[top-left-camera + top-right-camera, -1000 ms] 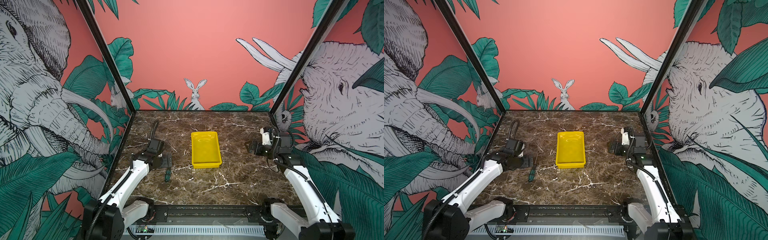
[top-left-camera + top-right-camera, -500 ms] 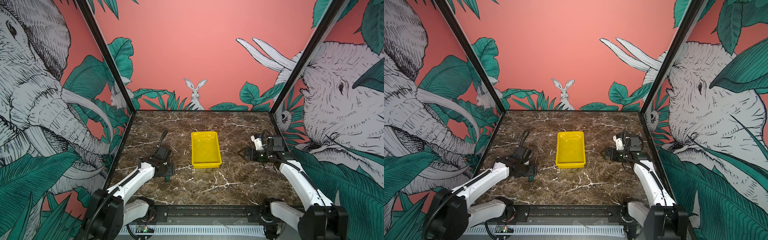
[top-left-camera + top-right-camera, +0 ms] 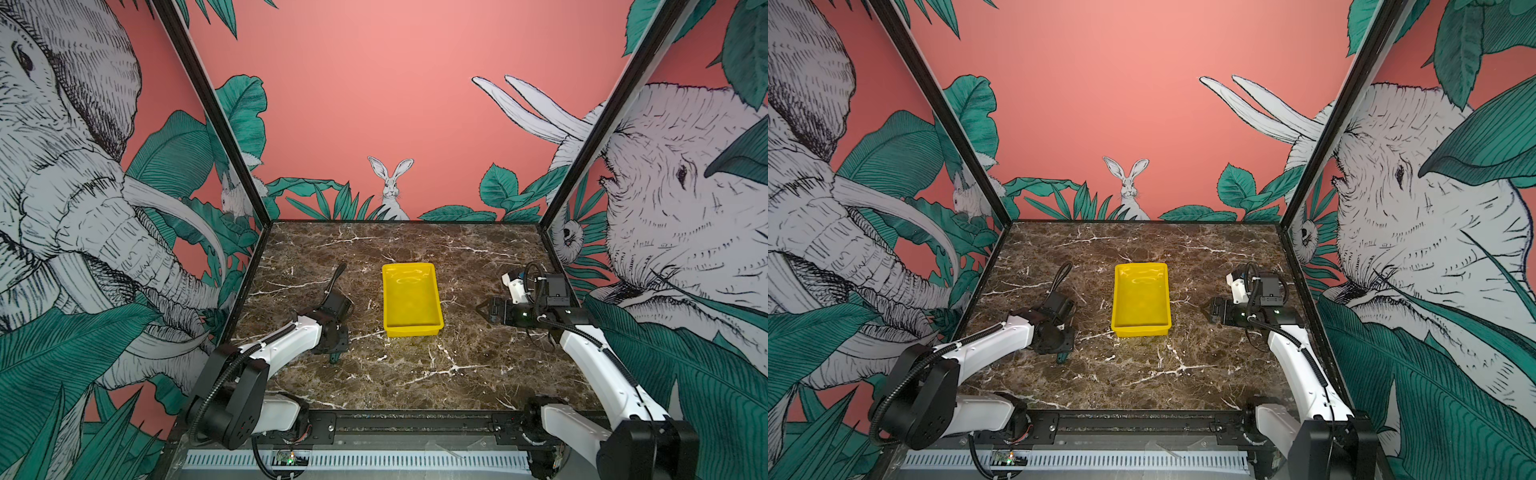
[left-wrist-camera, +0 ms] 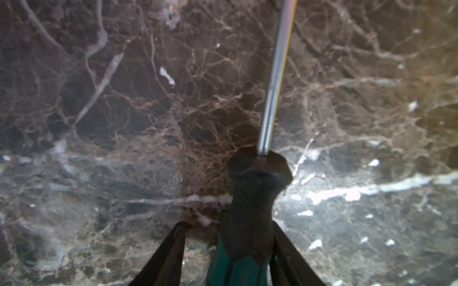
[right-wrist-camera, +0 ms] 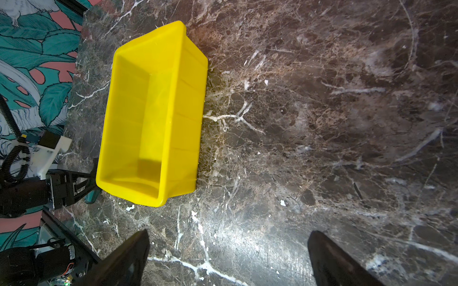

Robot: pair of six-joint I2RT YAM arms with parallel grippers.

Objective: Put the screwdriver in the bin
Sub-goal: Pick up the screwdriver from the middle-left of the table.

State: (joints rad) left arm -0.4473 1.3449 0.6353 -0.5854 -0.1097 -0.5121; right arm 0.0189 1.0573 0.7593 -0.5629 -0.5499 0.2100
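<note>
**A:** Where is the small screwdriver with the dark green and black handle and thin metal shaft (image 4: 250, 210)?

**B:** It lies flat on the dark brown, white-veined marble table (image 3: 415, 374). It sits between the table's left edge and the shallow rectangular bright yellow plastic bin (image 3: 409, 332), outside the bin and apart from it. In both top views only the green end of the handle shows, poking out from under the left arm's wrist toward the front edge.

**A:** And the left gripper (image 4: 228, 225)?

**B:** It is down over the handle, with its jaws straddling it. In the left wrist view one black finger (image 4: 285, 247) lies against the handle's side. The other finger (image 4: 168, 247) stands off, with a strip of marble showing between it and the handle. So the jaws are not yet clenched on the screwdriver.

**A:** How does the bin sit?

**B:** It is at the middle of the table, with its long sides running from the front edge toward the far edge and its glossy inside facing up.

**A:** And the right gripper (image 5: 229, 234)?

**B:** It is near the table's right edge, well apart from the bin, with its fingertips turned toward it. Its jaws are spread wide and grasp nothing.
</note>
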